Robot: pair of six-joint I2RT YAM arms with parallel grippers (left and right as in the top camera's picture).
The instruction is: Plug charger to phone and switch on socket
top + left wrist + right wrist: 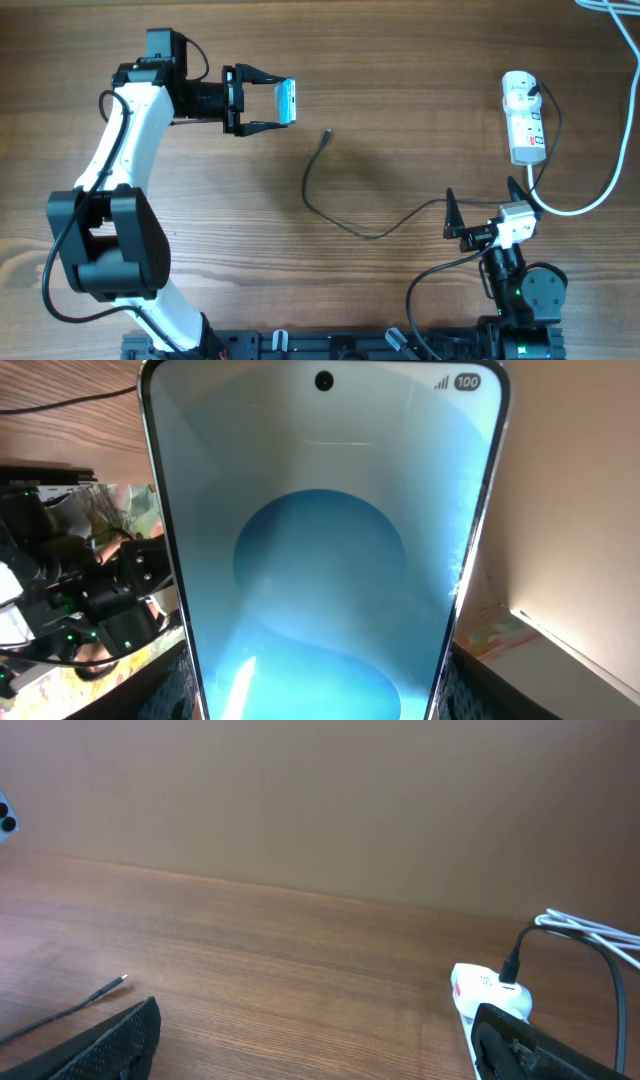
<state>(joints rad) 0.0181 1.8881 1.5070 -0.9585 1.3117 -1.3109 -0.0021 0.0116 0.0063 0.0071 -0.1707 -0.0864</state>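
**Left arm grips the phone while the charger lies loose on the counter**

Nearest the robot bases, on the right, the right end effector (483,205) is held well above the wooden counter (400,80). Its two dark fingers are spread as wide as they go and there is nothing between them. Its wrist camera shows only bare wood between the finger pads (120,1040).

Just beside its left finger runs the charger (340,225), a thin black cable lying slack on the counter. From there it dips in a shallow loop toward the middle of the counter, then curves away from the robot. It ends in a small connector tip (328,133) that rests on the wood with nothing touching it.

Farther back on the left, the left end effector (283,102) is clamped on the phone (289,100), one finger on each long edge. From above the phone appears as a narrow turquoise strip, so it stands on edge. Its lit blue screen (320,560) fills the left wrist view. The phone is well apart from the connector tip.

At the far right lies the socket (524,118), a white power strip with red marks. A black plug (533,92) is seated in it, and a white power lead (610,190) curves past it
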